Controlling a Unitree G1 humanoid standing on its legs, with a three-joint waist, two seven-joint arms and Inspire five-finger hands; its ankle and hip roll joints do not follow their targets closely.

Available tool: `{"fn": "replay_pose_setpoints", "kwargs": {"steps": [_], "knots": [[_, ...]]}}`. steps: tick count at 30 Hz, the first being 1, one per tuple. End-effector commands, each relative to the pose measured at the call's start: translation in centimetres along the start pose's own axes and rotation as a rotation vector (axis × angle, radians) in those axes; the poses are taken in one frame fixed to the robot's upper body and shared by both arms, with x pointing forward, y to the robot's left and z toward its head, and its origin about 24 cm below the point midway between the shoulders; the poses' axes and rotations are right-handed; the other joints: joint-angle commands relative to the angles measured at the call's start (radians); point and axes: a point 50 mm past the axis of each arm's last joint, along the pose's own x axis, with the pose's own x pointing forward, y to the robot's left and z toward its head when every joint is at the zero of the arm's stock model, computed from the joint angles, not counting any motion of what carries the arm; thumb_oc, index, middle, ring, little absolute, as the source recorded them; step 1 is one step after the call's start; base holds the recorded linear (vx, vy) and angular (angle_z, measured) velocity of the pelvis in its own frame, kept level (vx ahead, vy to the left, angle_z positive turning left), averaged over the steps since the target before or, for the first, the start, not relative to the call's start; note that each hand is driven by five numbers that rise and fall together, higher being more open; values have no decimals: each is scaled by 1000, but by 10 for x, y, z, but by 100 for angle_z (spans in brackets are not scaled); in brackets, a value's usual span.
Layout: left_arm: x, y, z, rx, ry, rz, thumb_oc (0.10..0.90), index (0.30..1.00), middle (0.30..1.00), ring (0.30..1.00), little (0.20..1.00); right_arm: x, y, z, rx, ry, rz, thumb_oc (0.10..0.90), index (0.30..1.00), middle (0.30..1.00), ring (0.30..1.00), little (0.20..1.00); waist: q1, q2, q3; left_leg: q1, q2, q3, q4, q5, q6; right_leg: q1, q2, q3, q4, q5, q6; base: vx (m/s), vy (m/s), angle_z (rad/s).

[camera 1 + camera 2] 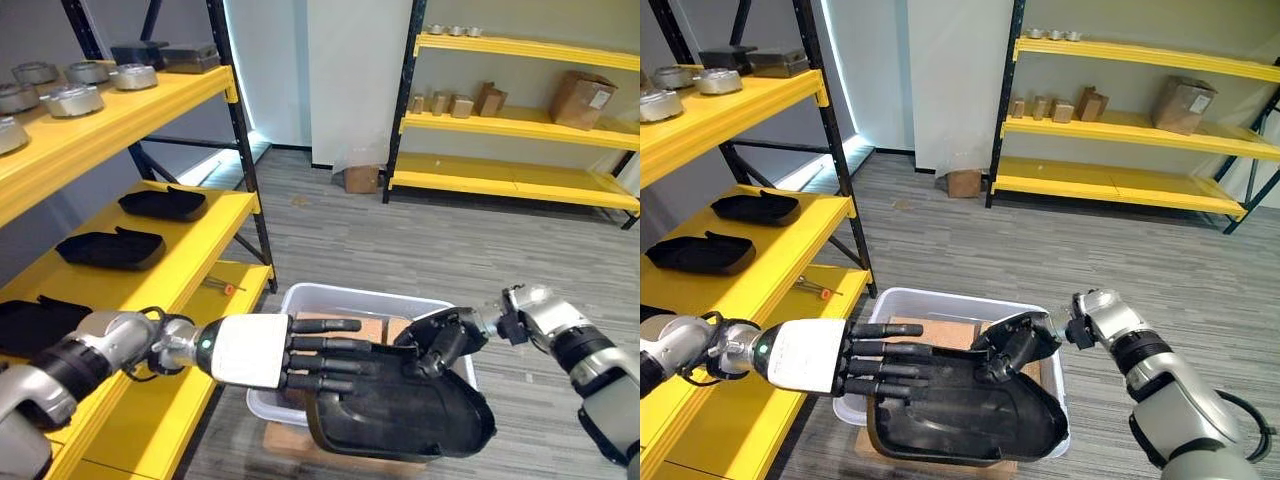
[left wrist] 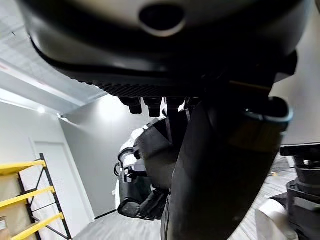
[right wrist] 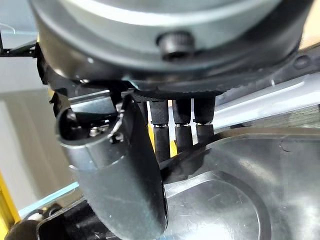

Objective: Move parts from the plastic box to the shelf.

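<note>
Left hand (image 1: 262, 350) open, fingers straight over left end of black part (image 1: 400, 410), not clamping yet. Part tilted, lifted just above white box (image 1: 340, 298), one end past box rim. Right hand (image 1: 447, 340) curled over far edge of same part, thumb and fingers pinching lip; confirmed in right wrist view, fingers (image 3: 183, 131) hooked over moulded rim.

Risks, judged:
- Could slide off left palm since nothing there closes on it; smooth plastic, tilted.
- Could twist out of right pinch if arms drift apart during swing toward shelf (image 1: 150, 270) beyond left hand.
- Could clip black shelf post (image 1: 250, 170) or box rim on the way across.
- Could bump trays (image 1: 110, 248) already lying on middle shelf level; free spot between them looks tight.

Hard to make out:
- Left thumb under part, hidden; contact there unknown.
- Left wrist view mostly dark bulk of hand and part edge; grip unreadable from it.
- Box contents under part hidden apart from brown cardboard (image 1: 350, 325); remaining parts uncountable.
- Lower part edge near frame bottom, cut close.
</note>
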Motion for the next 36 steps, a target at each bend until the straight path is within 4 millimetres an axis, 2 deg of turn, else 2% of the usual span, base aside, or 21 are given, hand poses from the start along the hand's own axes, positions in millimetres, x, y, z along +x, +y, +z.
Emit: {"fn": "replay_pose_setpoints", "kwargs": {"steps": [1,7,14,18,20,24,29,33,34,35,36], "knots": [[1,27,-18,71,13,147,900,1000,1000,1000,1000,-40,0,52,-123,-125,100,400,300,300,300,300,15,-11,7,49,-8,-19,3,-111,9,36,-20,-78,14,-74,35,0,0,0],[11,27,-20,72,-42,169,900,1000,1000,1000,1000,-27,1,58,-123,-120,114,400,300,300,300,300,14,-8,9,46,-8,-16,2,-110,9,34,-19,-74,13,-74,34,0,0,0],[34,23,-26,68,-120,241,900,1000,1000,1000,1000,-9,2,71,-133,-105,129,400,300,300,300,300,9,-10,10,48,-8,-15,8,-111,11,36,-18,-71,17,-75,31,0,0,0],[39,20,-27,73,-132,252,900,1000,1000,1000,1000,-5,4,76,-145,-103,142,400,300,300,300,300,8,-10,9,48,-9,-16,9,-111,11,37,-18,-71,18,-76,30,0,0,0],[44,16,-30,57,-135,269,900,1000,1000,1000,1000,7,7,85,-161,-101,157,400,300,300,300,300,4,-12,6,47,-9,-13,10,-112,11,37,-19,-70,17,-77,29,0,0,0],[62,5,-30,17,-97,259,900,1000,1000,1000,1000,21,13,98,-184,-97,163,400,300,300,300,300,0,-15,7,48,-10,-12,11,-114,12,36,-19,-66,18,-77,28,0,0,0],[73,3,-30,-1,-51,252,900,1000,1000,1000,1000,26,15,104,-193,-103,162,400,300,300,300,300,-1,-16,7,45,-11,-12,13,-114,12,35,-20,-66,17,-75,28,0,0,0],[85,-5,-34,-22,79,203,900,1000,1000,1000,1000,33,19,110,-182,-135,144,400,300,300,300,300,-2,-21,10,41,-12,-13,14,-113,13,31,-23,-66,18,-73,28,0,0,0],[87,-6,-37,-32,134,175,716,742,742,742,742,32,18,111,-175,-152,136,400,300,300,300,300,-1,-22,11,41,-12,-13,14,-113,13,30,-24,-68,19,-73,29,0,0,0],[87,-8,-38,-38,163,145,627,618,618,618,618,31,18,111,-172,-160,132,400,300,300,300,300,0,-22,12,40,-13,-14,14,-113,13,30,-25,-68,19,-73,29,0,0,0],[86,-10,-41,-50,227,99,608,591,591,591,591,28,17,111,-167,-170,126,400,300,300,300,300,3,-23,13,39,-13,-16,14,-113,14,29,-25,-69,19,-73,30,0,0,0]]}}
